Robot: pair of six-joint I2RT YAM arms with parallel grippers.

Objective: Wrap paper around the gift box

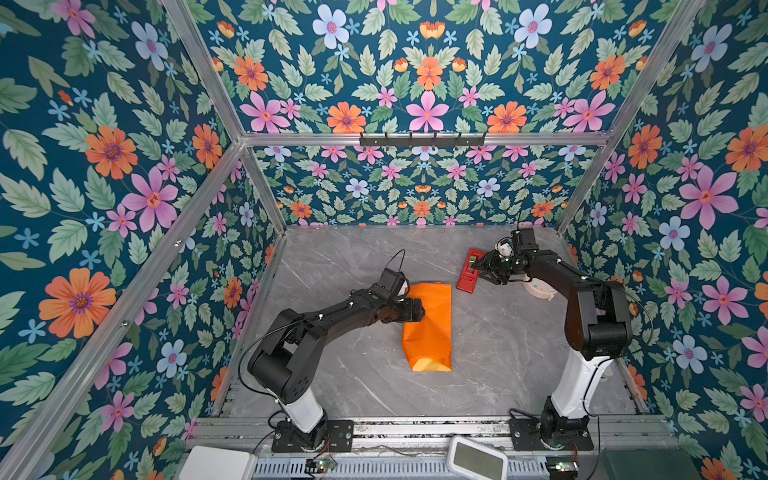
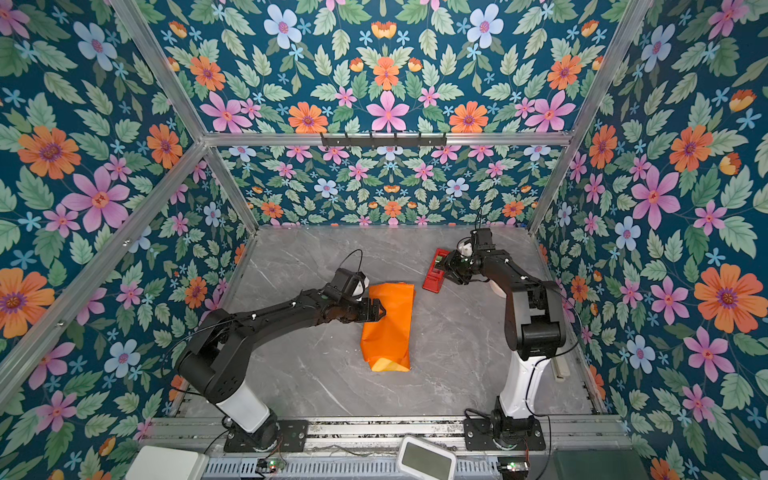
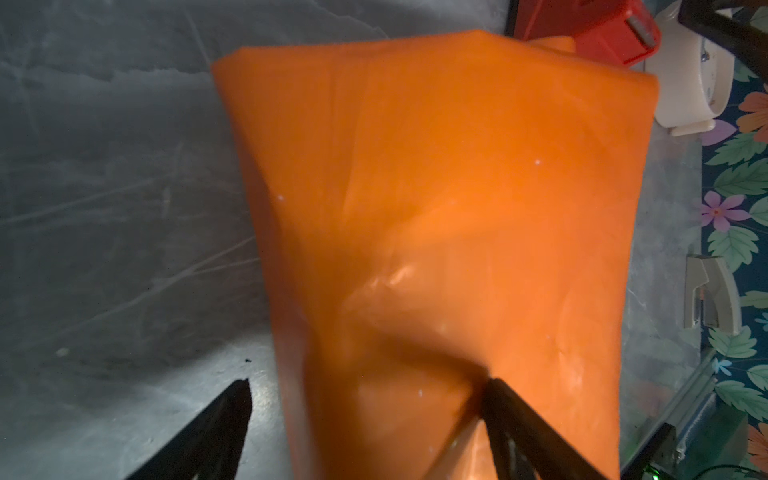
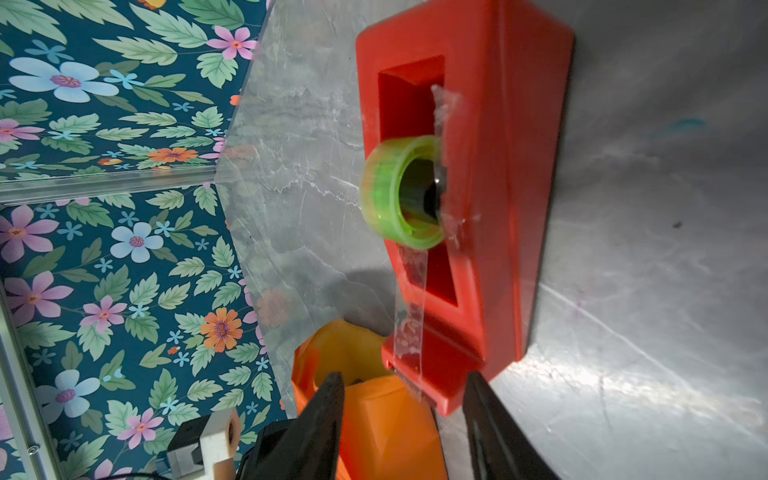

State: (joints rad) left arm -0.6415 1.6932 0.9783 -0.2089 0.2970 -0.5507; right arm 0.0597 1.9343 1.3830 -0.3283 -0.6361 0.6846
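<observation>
**Tape grab and a loose fold are the weak points**

My main worry is the right claw (image 4: 405, 377). Its jaws stand partway apart and hold nothing, with the clear tape strip (image 4: 411, 316) and the cutter end of the red tape dispenser (image 4: 498, 166) between them. If I close here I may pinch plastic instead of tape, or the strip may stick to one finger and curl. A pull could also drag the whole dispenser across the bench (image 1: 332, 270), since nothing pins it.

The second risk sits at the left claw (image 3: 368, 384). Its jaws are spread wide and grip nothing; one finger rests on the orange paper (image 3: 436, 208), and its partner hangs past the paper's edge over bare bench. The sheet is glossy and creased, so I judge the fold could spring open or slide if that finger lifts.

The paper lies directly beneath and ahead of the left claw, and near the right claw too, beside the dispenser. I cannot see the gift box; I take it to be inside the paper.
</observation>
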